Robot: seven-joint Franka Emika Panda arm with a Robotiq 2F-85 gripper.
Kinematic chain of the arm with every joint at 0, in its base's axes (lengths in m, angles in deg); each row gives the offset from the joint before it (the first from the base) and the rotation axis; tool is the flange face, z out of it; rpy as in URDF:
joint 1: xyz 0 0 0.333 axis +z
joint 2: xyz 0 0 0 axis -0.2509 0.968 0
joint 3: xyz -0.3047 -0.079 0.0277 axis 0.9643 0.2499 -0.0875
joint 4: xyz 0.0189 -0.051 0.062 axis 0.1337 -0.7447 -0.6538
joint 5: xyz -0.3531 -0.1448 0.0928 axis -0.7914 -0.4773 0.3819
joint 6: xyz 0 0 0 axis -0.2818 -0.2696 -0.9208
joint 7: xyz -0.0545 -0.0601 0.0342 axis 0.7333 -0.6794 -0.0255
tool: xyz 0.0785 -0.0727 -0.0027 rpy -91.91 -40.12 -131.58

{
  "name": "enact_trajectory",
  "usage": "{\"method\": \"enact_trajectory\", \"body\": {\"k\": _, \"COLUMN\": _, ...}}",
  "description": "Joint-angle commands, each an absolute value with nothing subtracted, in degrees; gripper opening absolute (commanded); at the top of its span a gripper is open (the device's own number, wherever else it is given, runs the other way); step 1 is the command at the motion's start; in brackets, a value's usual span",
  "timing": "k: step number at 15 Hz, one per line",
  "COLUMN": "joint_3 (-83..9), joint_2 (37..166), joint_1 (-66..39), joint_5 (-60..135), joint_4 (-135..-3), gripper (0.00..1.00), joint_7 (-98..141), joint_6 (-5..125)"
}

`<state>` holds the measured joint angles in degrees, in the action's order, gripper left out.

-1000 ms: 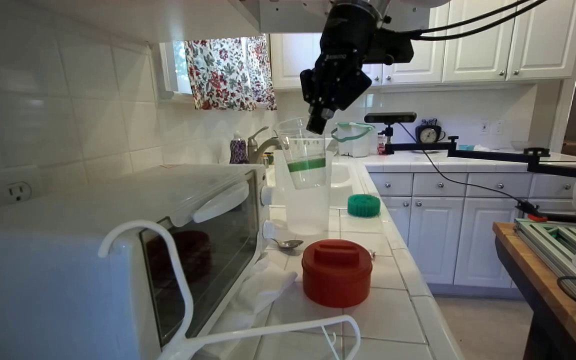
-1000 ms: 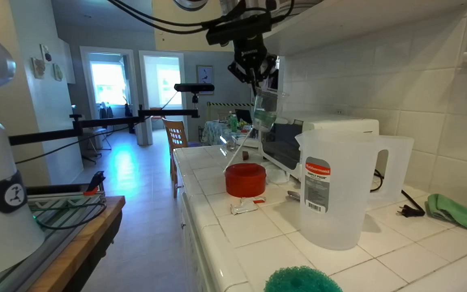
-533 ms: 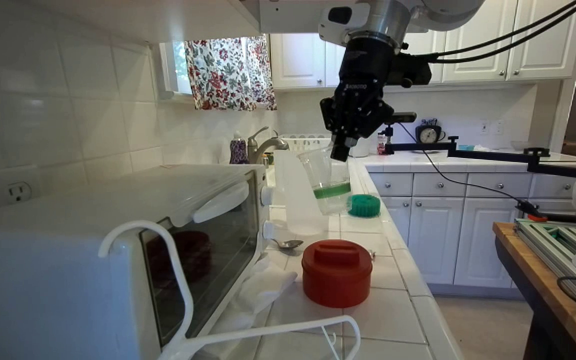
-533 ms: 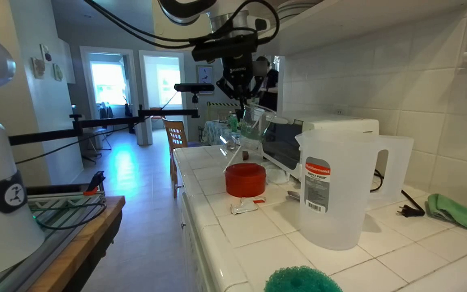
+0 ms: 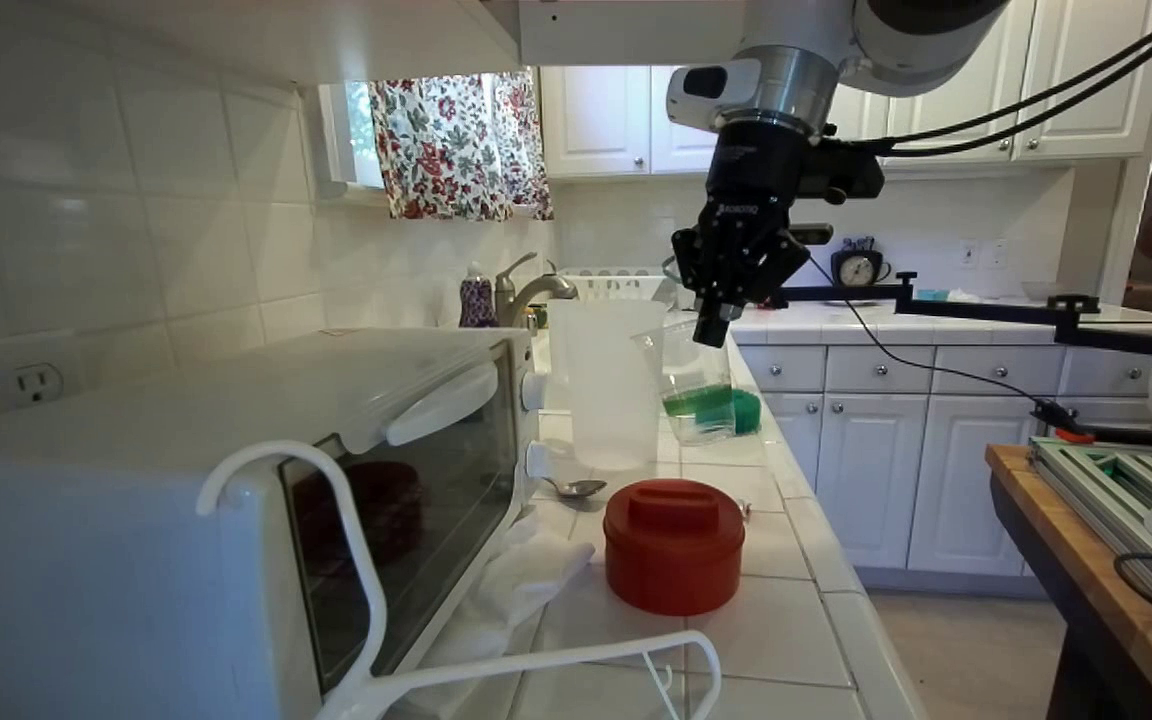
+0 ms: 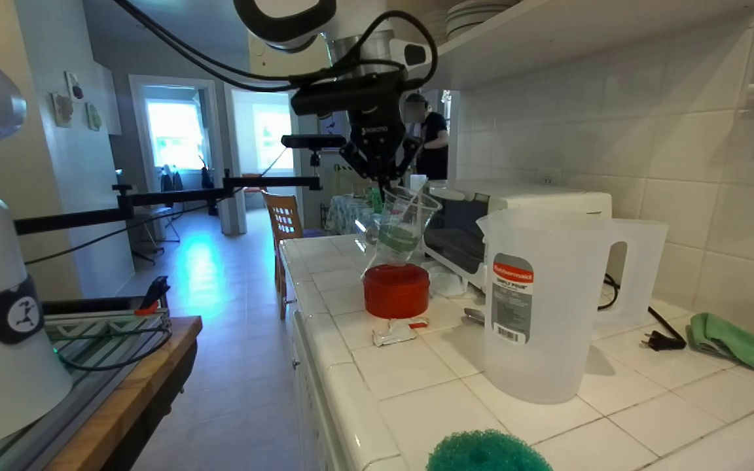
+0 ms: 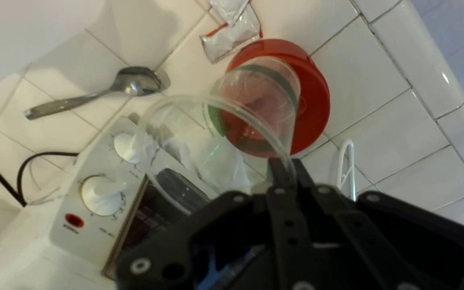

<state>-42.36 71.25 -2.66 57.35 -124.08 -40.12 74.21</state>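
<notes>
While the gripper pinches its rim, a clear plastic cup hangs tipped.
It is near the red lidded tub and higher up. Just beside that tub is a shiny wrapper, and near it lies a metal spoon.

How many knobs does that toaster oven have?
2 in view. In the wrist view, one knob shows by the rim of the clear plastic cup; the other knob is next to the red power light. Any on the back of the toaster oven are hidden.
</notes>
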Motion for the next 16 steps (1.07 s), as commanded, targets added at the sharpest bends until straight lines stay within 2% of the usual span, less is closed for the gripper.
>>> {"method": "enact_trajectory", "body": {"k": 1, "joint_3": -39.96, "joint_2": 67.42, "joint_1": -3.72, "joint_5": 56.71, "joint_4": -128.07, "gripper": 0.02, "joint_7": -40.15, "joint_6": 75.41}}
{"method": "enact_trajectory", "body": {"k": 6, "joint_3": -35.63, "joint_2": 67.37, "joint_1": -5.44, "joint_5": 56.84, "joint_4": -131.00, "gripper": 0.02, "joint_7": -41.59, "joint_6": 78.19}}
{"method": "enact_trajectory", "body": {"k": 16, "joint_3": -32.39, "joint_2": 77.29, "joint_1": -7.66, "joint_5": 55.83, "joint_4": -133.35, "gripper": 0.02, "joint_7": -41.39, "joint_6": 92.59}}
